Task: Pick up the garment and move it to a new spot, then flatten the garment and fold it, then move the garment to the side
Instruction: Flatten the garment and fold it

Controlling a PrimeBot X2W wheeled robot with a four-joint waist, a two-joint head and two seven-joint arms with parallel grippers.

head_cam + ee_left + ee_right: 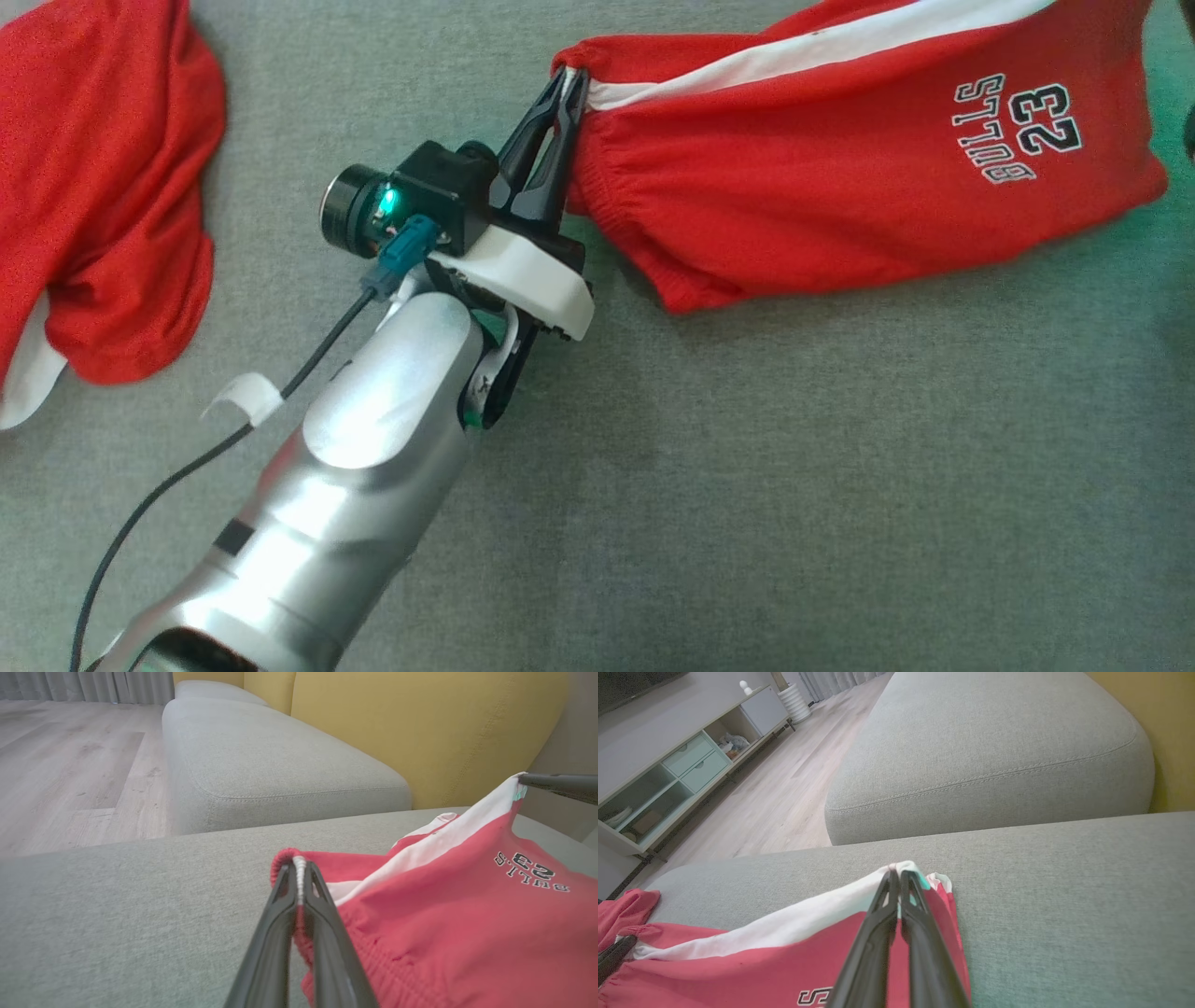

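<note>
1. Holding the garment by both ends is how things stand: the red shorts (840, 187) are stretched above the grey sofa seat (747, 485), well apart from the spare red garment (93, 187) bunched on the same seat.
2. Between the spare red garment and the shorts is the left tool (570, 86). Its two fingers are nipped narrow on the corner of the gathered waistband (607, 201), the end nearest the spare red garment. The left wrist view shows the white edging caught between them.
3. At the end farthest from the spare red garment, the right tool (897, 875) is pinched tight on the corner where the white side stripe (752, 933) runs out. The cloth rises to a peak there, so that corner is off the seat.
4. The "BULLS 23" print (1018, 131) faces up, on the half away from the spare red garment.
5. My reading is that this is the spreading stage: the striped edge is drawn taut between the tools while the rest sags in soft folds. Whether the lower edge rests on the seat I cannot tell.
6. The next move calls for lowering both tools together with the tension kept, so the shorts land flat on bare seat away from the spare red garment. Neither tool should open until the cloth lies smooth, ready for the fold.
</note>
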